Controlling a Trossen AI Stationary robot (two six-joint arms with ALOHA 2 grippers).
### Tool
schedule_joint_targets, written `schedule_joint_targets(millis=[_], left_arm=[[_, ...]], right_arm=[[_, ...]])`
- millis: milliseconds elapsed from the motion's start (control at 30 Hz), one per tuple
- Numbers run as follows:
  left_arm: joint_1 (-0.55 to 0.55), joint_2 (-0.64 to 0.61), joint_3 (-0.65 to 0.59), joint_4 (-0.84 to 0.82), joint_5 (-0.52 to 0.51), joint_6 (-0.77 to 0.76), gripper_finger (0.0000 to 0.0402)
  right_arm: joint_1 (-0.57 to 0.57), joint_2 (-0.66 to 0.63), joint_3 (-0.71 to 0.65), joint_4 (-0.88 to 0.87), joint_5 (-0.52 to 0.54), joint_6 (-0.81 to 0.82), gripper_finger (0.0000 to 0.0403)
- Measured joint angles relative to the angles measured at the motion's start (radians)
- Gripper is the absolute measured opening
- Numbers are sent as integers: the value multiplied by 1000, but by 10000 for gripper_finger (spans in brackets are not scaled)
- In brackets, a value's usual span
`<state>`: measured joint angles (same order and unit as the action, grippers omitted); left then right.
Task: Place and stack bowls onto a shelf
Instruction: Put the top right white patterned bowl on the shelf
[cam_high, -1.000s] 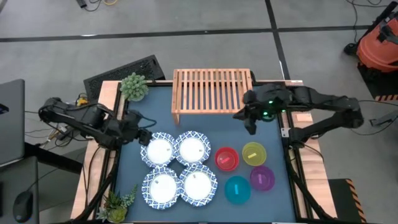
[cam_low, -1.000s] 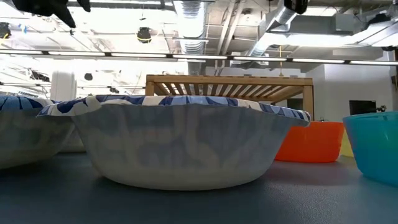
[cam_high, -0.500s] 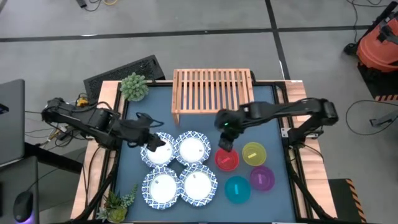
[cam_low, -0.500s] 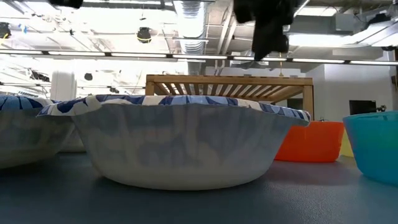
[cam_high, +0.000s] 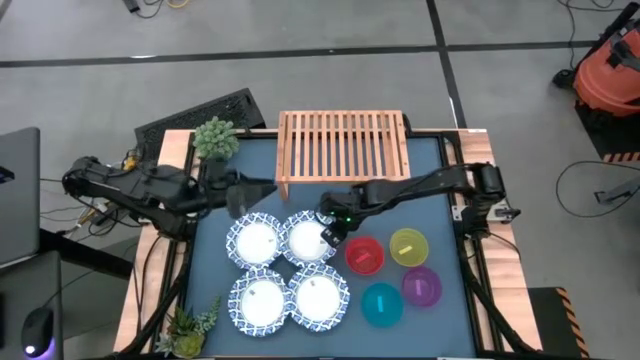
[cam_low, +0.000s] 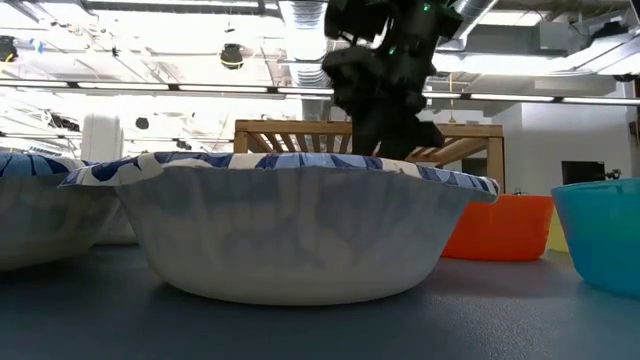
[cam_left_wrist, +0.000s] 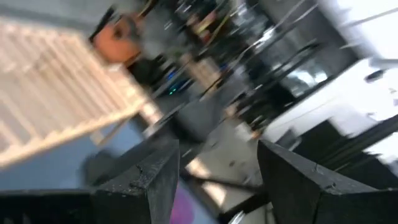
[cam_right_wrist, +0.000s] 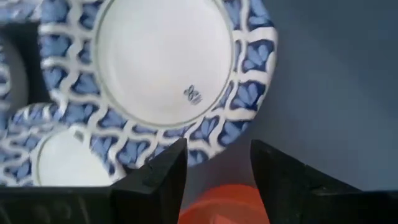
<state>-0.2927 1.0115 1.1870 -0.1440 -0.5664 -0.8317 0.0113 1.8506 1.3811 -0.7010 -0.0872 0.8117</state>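
Observation:
Four white bowls with blue patterned rims (cam_high: 253, 242) (cam_high: 308, 238) (cam_high: 262, 300) (cam_high: 320, 297) sit in a square on the dark blue table. The red (cam_high: 365, 254), yellow (cam_high: 408, 246), purple (cam_high: 422, 286) and teal (cam_high: 381, 304) bowls sit to their right. The wooden shelf (cam_high: 342, 145) stands at the far edge with nothing on it. My right gripper (cam_high: 328, 232) (cam_right_wrist: 214, 168) is open. It hangs just above the right rim of the far-right white bowl (cam_right_wrist: 165, 59), beside the red bowl (cam_right_wrist: 224, 202). My left gripper (cam_high: 240, 190) (cam_left_wrist: 217, 174) is open above the table, beyond the far-left white bowl.
A small plant (cam_high: 215, 138) stands at the table's far left corner and another (cam_high: 190, 325) at the near left corner. A large black mesh-topped object lies beyond the table's far left. Bare blue table lies between the shelf and the bowls.
My right gripper has swept from beside the shelf's right end toward the table's left and near side, and has come down over the far-right white bowl's rim. My left gripper went out over the far-left white bowl, then drew back toward the far edge. No bowl has moved.

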Motion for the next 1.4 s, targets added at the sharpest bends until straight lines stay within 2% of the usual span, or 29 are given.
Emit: schedule_joint_targets(millis=[167, 367, 500, 700, 833, 1000, 1100, 1400], left_arm=[[-9, 0, 0, 142, 12, 173, 201], [-13, 2, 0, 233, 17, 293, 201], [-12, 6, 0, 359, 88, 367, 201], [-13, -4, 0, 543, 233, 574, 201], [-23, -5, 0, 471, 295, 607, 201], [-35, 17, 0, 234, 126, 469, 201], [-19, 23, 0, 205, 60, 427, 201], [-19, 20, 0, 204, 74, 408, 201]], right_arm=[[-1, 4, 0, 4, 69, 37, 205], [-7, 4, 0, -3, 129, 55, 205], [-7, 4, 0, -5, 117, 63, 205], [-13, 4, 0, -3, 116, 78, 205], [-14, 4, 0, -2, 116, 78, 205], [-13, 4, 0, -2, 115, 79, 205], [-13, 4, 0, -1, 115, 79, 205], [-19, 77, 0, 49, 145, 17, 205]])
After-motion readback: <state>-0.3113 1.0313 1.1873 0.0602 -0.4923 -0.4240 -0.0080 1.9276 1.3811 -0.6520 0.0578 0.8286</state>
